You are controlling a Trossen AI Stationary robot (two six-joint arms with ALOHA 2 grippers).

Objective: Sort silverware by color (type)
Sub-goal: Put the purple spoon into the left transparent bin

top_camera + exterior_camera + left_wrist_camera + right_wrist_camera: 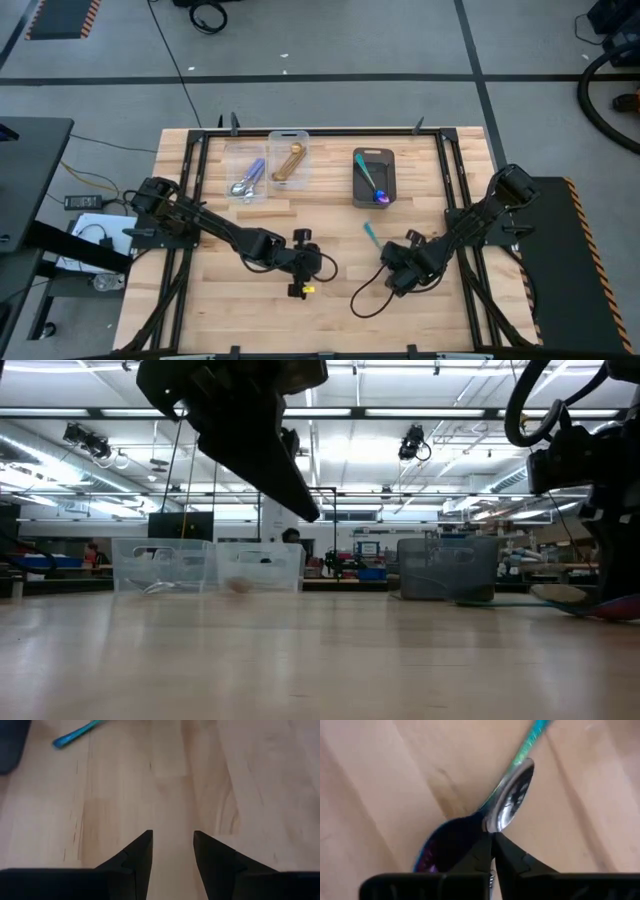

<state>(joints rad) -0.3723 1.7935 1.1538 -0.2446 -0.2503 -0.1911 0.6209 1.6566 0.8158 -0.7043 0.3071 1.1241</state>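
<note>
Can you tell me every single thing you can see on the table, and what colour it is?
Table: one, light wood, under everything.
Clear bins: two, see-through, side by side at the far edge.
Lavender-handled spoons: at least one, silver bowl, in the left clear bin.
Gold spoons: at least one, in the right clear bin.
Dark grey bin: one, at the far edge, right of the clear bins.
Binned spoon: one, blue-purple with a teal handle, in the dark grey bin.
Loose spoons: two, one same colours, on the table, one silver, in the right gripper.
Cables: black, one looped at each gripper.
Left gripper: dark, open, over bare wood.
Right gripper: dark, shut on the silver spoon.
</note>
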